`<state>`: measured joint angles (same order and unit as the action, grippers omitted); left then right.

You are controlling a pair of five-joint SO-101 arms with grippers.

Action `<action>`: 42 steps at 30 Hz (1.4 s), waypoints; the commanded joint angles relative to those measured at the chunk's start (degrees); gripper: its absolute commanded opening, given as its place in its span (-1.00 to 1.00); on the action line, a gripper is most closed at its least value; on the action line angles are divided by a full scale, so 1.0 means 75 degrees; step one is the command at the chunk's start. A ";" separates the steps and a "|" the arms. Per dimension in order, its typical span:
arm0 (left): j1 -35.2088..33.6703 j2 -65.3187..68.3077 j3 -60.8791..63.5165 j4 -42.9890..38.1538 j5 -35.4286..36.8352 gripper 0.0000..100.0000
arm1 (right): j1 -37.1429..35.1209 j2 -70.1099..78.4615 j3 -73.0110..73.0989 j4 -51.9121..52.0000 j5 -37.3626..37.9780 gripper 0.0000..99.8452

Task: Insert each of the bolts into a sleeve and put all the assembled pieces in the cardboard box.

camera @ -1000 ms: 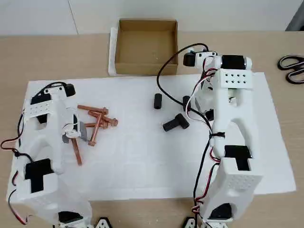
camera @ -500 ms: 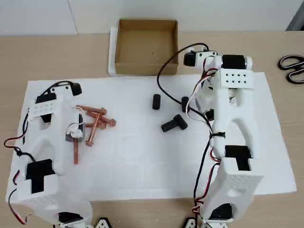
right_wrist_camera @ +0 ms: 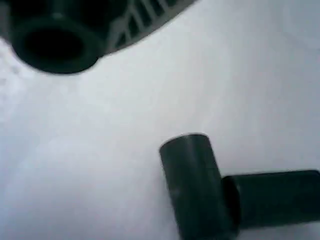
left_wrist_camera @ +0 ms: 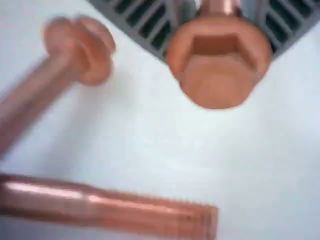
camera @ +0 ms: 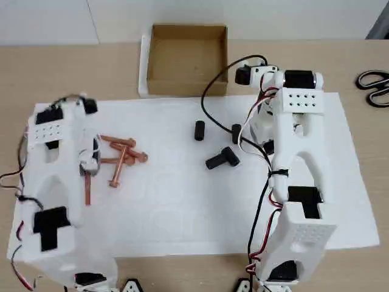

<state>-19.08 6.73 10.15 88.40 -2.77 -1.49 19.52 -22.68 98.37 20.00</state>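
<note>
My left gripper [camera: 89,171] is shut on a copper bolt [camera: 89,190] at the left of the white sheet. In the left wrist view the held bolt's hex head [left_wrist_camera: 218,60] sits between the grey jaws, above the sheet. Several loose bolts [camera: 123,153] lie just right of it; one head [left_wrist_camera: 75,50] and one threaded shank [left_wrist_camera: 110,210] show close by. My right gripper [camera: 243,135] is shut on a black sleeve [right_wrist_camera: 52,42], open end toward the camera. Two touching sleeves [camera: 222,159] [right_wrist_camera: 200,185] lie beside it, and a single sleeve [camera: 199,130] stands farther left.
The open cardboard box [camera: 187,59] stands at the back centre, beyond the white sheet [camera: 182,207]. Black scissors [camera: 374,85] lie at the far right of the wooden table. Cables hang from both arms.
My left arm has moved left and back, carrying the held bolt away from the loose pile. The right arm has stayed still.
</note>
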 commanded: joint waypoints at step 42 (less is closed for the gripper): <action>0.2438 -0.9694 0.4120 -0.4196 0.3259 -0.99 | -0.2608 -1.2900 0.9940 -0.4507 -0.1758 -0.99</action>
<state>-1.14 -64.40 40.40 60.44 20.35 -19.25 -69.71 44.57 68.48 11.74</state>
